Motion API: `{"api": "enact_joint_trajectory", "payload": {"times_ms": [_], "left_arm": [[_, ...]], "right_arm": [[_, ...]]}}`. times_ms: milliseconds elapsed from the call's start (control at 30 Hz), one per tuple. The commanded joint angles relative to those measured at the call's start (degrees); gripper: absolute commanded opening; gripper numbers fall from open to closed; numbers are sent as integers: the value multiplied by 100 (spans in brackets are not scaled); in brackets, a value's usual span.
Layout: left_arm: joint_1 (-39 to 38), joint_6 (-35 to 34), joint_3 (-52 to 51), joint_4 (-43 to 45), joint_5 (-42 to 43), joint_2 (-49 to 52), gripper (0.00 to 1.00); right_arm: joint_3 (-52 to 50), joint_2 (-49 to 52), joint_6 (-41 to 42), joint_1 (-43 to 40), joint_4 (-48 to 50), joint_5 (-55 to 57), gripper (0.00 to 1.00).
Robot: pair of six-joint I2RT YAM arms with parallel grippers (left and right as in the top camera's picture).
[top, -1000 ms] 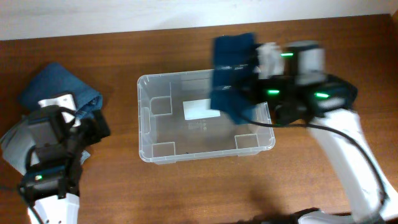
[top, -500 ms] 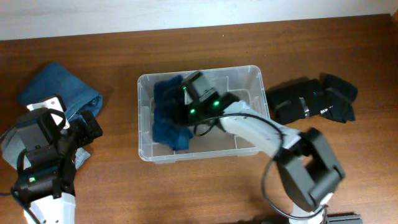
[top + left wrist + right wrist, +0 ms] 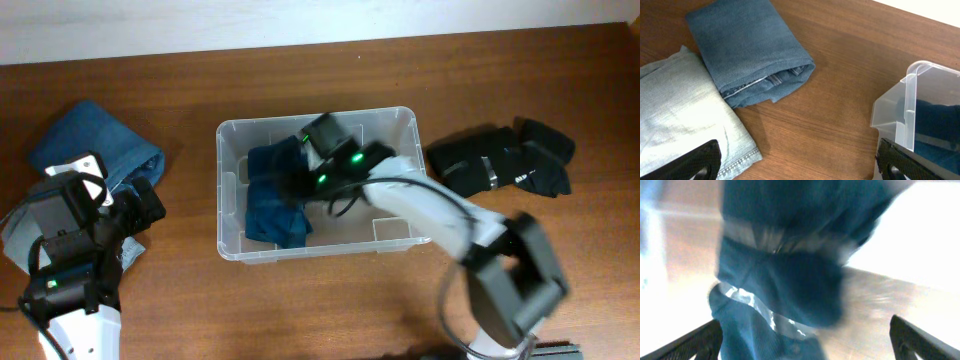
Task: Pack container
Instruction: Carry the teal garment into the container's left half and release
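Folded blue jeans & pale denim touching, table L side; black garment on R.

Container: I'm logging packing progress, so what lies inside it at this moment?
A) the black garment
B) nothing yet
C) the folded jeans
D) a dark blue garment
D: the overhead view shows a dark blue garment inside the container, while the black garment and the jeans lie outside it on the table.
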Motion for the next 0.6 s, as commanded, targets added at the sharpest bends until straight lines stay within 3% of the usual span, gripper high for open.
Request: {"api": "enact_joint_trajectory", "payload": {"times_ms": [0, 200, 333, 433, 567], "left_arm": [[26, -50, 109, 24, 61, 26, 100], [26, -50, 109, 42, 63, 26, 100], [26, -50, 109, 63, 63, 26, 99], [26, -50, 109, 63, 63, 26, 99], [26, -52, 109, 63, 63, 26, 99]], "right_arm": [[734, -1191, -785, -546, -540, 1064, 99], [817, -2236, -684, -2455, -1357, 1445, 99], [658, -2142, -629, -4063, -1845, 686, 98], [28, -1967, -632, -5047, -1685, -85, 99], [-1099, -1762, -741, -5711, -929, -673, 99]]}}
